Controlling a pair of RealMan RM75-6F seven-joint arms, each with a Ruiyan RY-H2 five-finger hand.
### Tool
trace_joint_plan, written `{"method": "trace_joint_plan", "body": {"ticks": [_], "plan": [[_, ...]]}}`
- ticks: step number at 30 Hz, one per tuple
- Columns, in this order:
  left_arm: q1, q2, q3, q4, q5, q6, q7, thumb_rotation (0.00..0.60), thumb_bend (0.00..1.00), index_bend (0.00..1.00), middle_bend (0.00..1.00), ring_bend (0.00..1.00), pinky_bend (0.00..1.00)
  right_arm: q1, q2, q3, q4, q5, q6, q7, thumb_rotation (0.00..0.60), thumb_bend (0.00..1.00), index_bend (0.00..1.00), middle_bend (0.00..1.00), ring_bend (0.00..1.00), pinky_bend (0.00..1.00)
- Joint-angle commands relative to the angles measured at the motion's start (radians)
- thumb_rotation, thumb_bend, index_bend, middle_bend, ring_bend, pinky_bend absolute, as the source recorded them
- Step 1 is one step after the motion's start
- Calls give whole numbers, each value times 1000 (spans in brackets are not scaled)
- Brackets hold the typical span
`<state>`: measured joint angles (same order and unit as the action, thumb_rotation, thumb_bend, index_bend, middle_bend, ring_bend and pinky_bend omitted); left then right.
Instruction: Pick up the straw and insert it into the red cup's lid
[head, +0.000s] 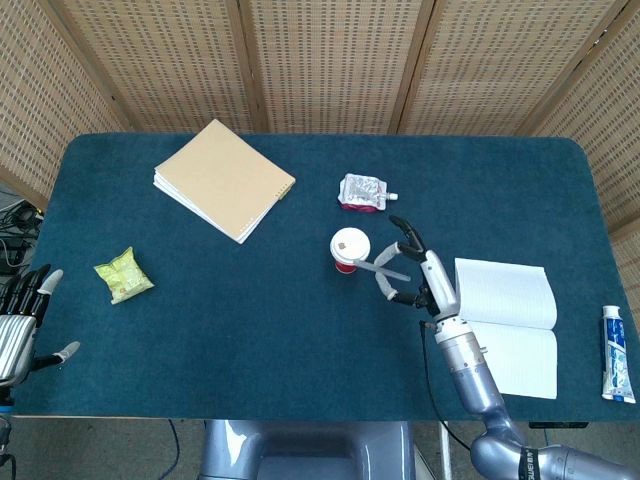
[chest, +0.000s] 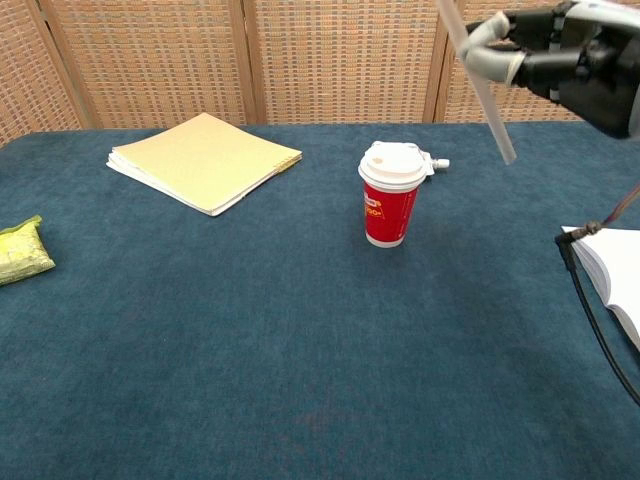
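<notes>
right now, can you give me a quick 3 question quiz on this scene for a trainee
1. True or false: the straw is already seated in the lid of the red cup.
2. Which hand holds the straw?
A. left hand
B. right hand
C. neither
3. Fill in: in the head view, the item lying just beyond the red cup is a silver ______.

Key
1. False. The right hand holds the straw tilted in the air, above and to the side of the cup, clear of the lid.
2. B. The left hand sits at the table's near left edge, open and holding nothing.
3. Pouch, with a white spout.
</notes>
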<state>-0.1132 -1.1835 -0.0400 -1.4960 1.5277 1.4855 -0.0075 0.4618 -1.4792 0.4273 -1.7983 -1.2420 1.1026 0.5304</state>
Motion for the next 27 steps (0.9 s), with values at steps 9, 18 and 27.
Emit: {"method": "trace_joint_plan", "body": {"ticks": [9,18,27], "plan": [[-27,-24,-9,25,-14,-39,7,600,46,0,0,0,0,120,32,238,49,198,-190,421,600,603,590,165,0,0],[-44,-55,-25,58,-32,-52,18,600,46,0,0,0,0,186,-27,263,153,213,-223,490,600,601,599,170,0,0],[-64,-76,-30,81,-51,-86,31,600,46,0,0,0,0,229,-86,240,223,201,-233,505,600,601,600,173,0,0]]}}
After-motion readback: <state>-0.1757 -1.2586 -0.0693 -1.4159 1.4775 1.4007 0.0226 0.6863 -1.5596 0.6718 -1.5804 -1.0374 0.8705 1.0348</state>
